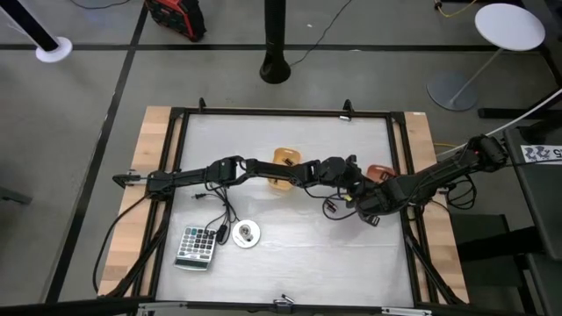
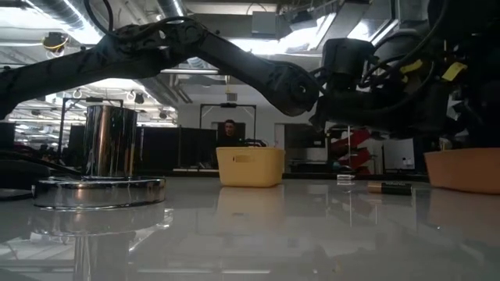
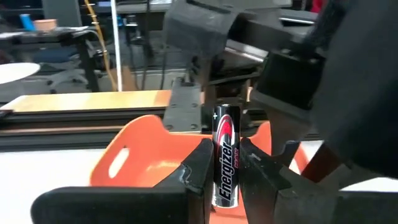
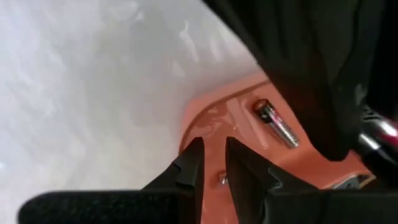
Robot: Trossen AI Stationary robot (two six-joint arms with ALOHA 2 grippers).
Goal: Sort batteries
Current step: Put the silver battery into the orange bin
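Between left gripper (image 3: 225,180) jaws: upright battery (image 3: 225,152), clamped, above orange bin (image 3: 146,155); right jaws: cannot tell.

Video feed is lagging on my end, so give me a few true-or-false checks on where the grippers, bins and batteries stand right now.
1. The left gripper is shut on a battery held upright. True.
2. The orange bin is empty. False: more than one battery lies inside it.
3. The right gripper holds a battery. False: nothing shows between its fingers, which hang at the orange bin's edge.
4. A yellow bin stands on the table. True.
5. The calculator sits inside the yellow bin. False: it lies on the table beside the white disc.
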